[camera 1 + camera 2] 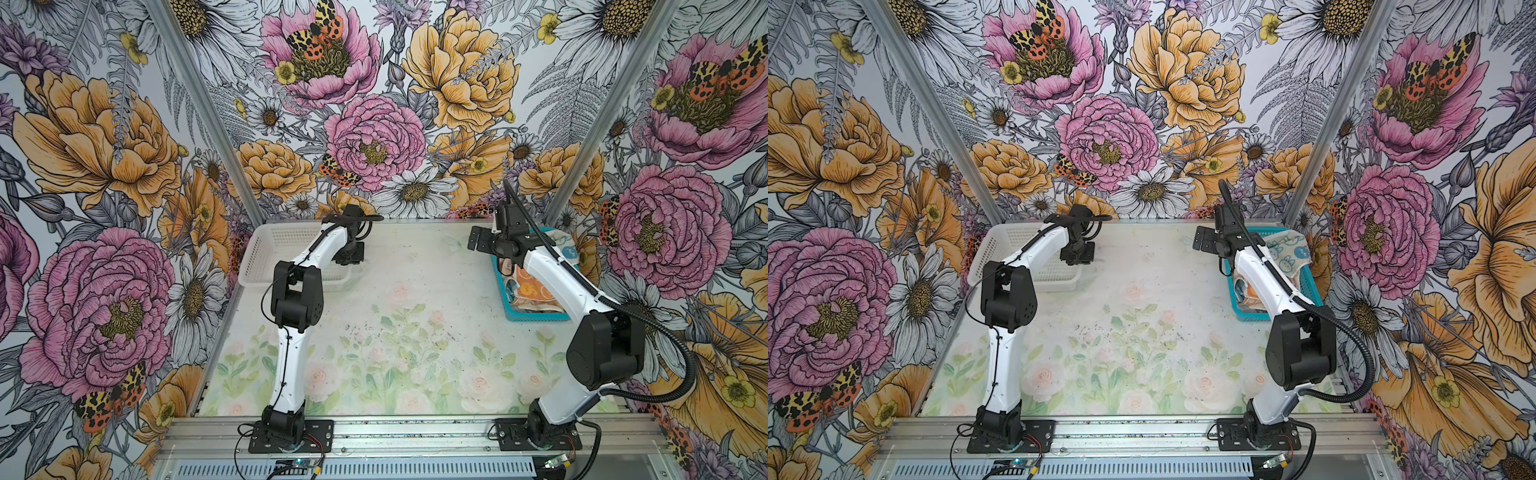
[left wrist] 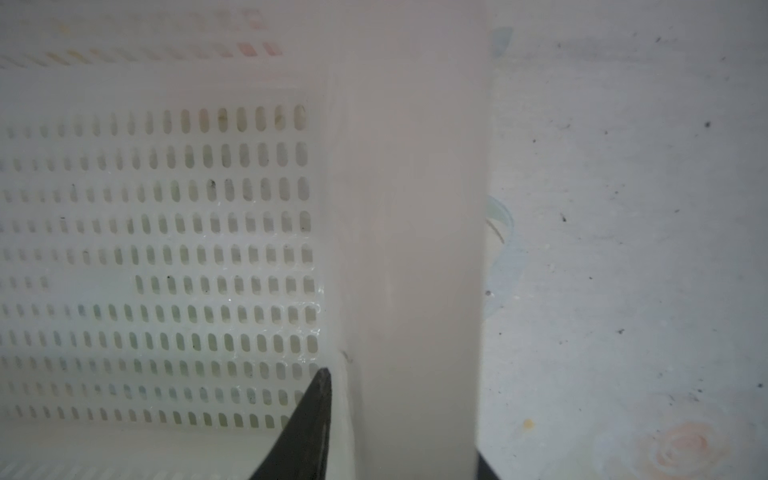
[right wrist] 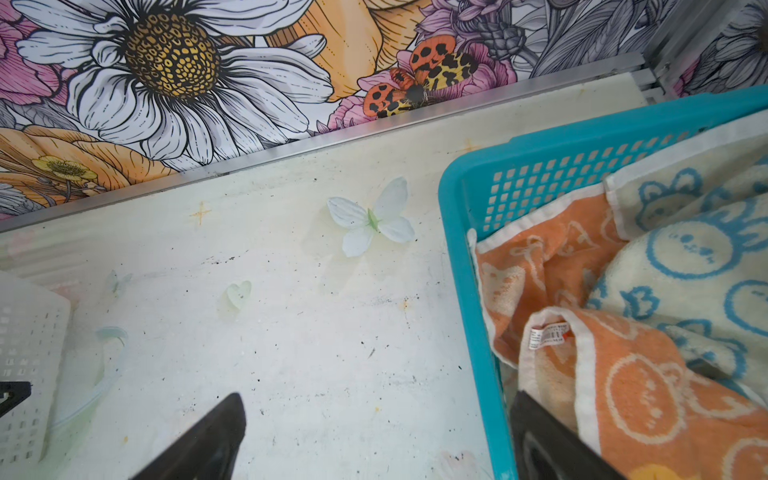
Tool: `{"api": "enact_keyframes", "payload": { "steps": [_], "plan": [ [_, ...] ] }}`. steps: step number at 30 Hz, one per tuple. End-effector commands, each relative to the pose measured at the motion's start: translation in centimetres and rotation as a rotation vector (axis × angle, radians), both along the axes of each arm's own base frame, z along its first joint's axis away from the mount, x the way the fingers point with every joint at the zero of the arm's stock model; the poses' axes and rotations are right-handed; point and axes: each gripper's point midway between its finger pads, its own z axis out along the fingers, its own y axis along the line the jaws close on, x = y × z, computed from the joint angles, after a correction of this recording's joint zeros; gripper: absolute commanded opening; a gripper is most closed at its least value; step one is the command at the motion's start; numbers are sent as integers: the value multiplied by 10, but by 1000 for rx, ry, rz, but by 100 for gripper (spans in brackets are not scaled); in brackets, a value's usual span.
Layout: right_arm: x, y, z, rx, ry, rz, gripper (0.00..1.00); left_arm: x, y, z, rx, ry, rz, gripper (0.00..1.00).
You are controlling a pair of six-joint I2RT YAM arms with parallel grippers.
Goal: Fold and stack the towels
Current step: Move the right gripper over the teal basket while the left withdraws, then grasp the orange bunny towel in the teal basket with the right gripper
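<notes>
- The towels (image 3: 648, 395) lie crumpled in the teal basket (image 3: 469, 199) at the far right of the bench (image 1: 415, 311). An orange towel (image 3: 540, 266) lies against the near wall, with a cream-and-blue towel (image 3: 698, 257) bunched beside it. None looks folded or stacked yet.
- The right tool (image 3: 378, 395) is wide open and empty. 1 finger hangs over the bench and the other over the orange cloth, so the basket wall sits between them.
- If it drops and closes there, it could pinch plastic along with cloth, or drag the whole basket.
- The cloths overlap, so a deep pinch could lift 2 at once.
- The left tool (image 2: 403, 415) straddles a side wall of the white basket (image 2: 166, 249), with 1 finger inside and 1 outside, both close against it. I cannot tell whether it has clamped.
- A half-made hold could let that basket slip or tip if it is pulled.
- Only the right wrist view shows the bunny prints, the white edging and the sewn label (image 3: 548, 334). In both top views the right arm (image 1: 552, 278) covers much of the pile.
- Only the left wrist view shows the wall between the left fingers. In a top view the left tool (image 1: 349, 257) hides that contact.
- The top views and the right wrist view show the 2 baskets well apart, with bare bench between them.
</notes>
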Motion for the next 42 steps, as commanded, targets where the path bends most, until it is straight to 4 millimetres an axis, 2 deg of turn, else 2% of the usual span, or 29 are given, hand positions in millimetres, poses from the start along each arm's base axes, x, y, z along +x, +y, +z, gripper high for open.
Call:
{"api": "enact_keyframes", "payload": {
  "steps": [1,8,12,17,20,22,24,28,32,33,37,39,42],
  "plan": [
    [-1,5,15,44,-47,8,99,5,20,16,46,-28,2,35],
    [-3,4,11,25,-39,16,99,6,37,17,57,-23,28,36],
    [-4,0,16,16,-50,22,99,9,42,19,58,-32,50,42],
    [-11,-16,22,35,-56,-6,99,17,39,37,43,-81,61,63],
    [-22,-35,18,23,-39,-56,99,21,35,52,68,-122,52,69],
    [-33,-51,13,55,-24,-114,99,22,27,65,69,-153,39,86],
    [-44,-67,6,96,-10,-171,99,21,15,81,75,-190,18,99],
    [-68,-94,-12,122,26,-255,99,17,-12,118,88,-279,-28,99],
    [-88,-135,-34,130,48,-391,99,6,-45,153,84,-360,-79,99],
    [-90,-140,-40,132,60,-401,99,3,-54,161,79,-379,-93,99],
    [-86,-149,-71,128,135,-403,99,-15,-105,183,55,-435,-188,99],
    [-78,-150,-84,133,152,-393,99,-24,-133,187,42,-449,-251,99],
    [-62,-148,-99,143,176,-370,92,-37,-171,183,13,-452,-323,99]
  ]
}}
